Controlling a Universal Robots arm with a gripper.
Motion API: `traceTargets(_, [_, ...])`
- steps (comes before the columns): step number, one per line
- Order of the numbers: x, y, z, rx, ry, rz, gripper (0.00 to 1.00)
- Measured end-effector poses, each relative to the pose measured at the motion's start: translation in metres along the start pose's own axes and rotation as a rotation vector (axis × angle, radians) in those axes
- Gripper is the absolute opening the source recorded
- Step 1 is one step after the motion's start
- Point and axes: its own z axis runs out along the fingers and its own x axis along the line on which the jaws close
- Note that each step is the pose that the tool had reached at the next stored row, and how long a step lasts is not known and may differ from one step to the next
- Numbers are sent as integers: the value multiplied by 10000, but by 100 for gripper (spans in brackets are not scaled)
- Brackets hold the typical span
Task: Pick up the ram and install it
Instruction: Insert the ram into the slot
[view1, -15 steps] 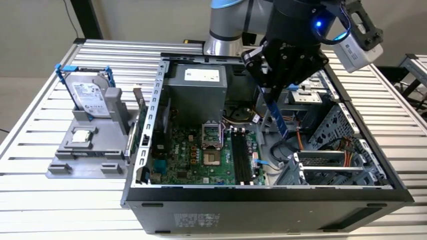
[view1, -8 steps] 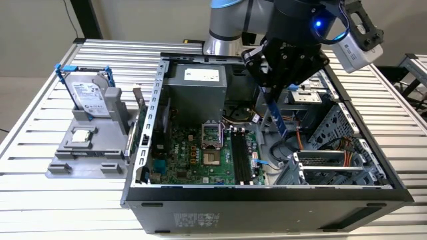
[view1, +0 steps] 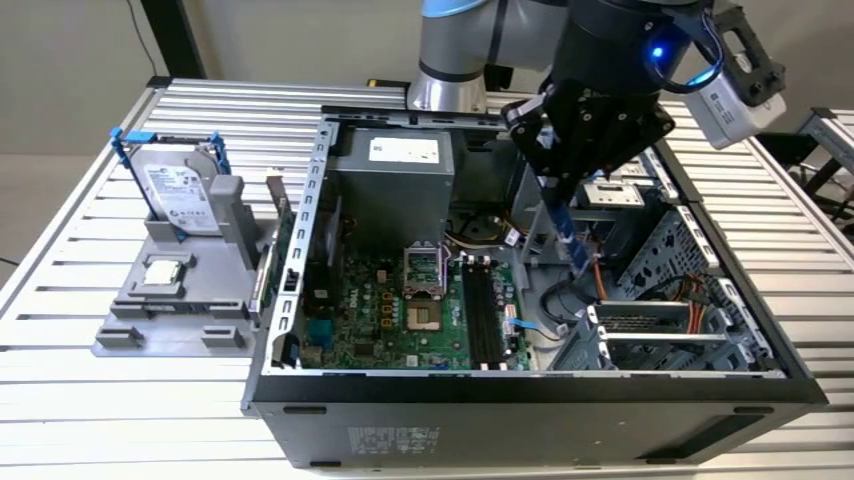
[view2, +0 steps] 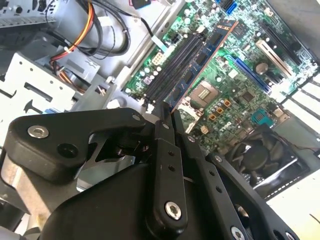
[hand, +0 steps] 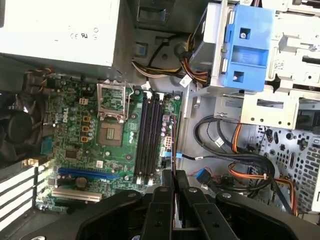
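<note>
Ram, a long thin blue board, is clamped in the black gripper, apparently above black motherboard slots, unseated.

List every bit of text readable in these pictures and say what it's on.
Hard drive label: too small to read.
Power supply sticker: too small to read.
Computer case front sticker: blurred.
Circuit board markings: "DELL"; the rest too small to quote.
Memory stick in the pincer, sticker: blurred.

Slatted table bears computer case, grey holder.
</note>
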Motion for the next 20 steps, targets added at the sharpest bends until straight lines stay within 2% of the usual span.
traceTargets(7, [-63,68,50,2,0,3,0])
traceTargets(20, [-71,105,201,4,0,56,0])
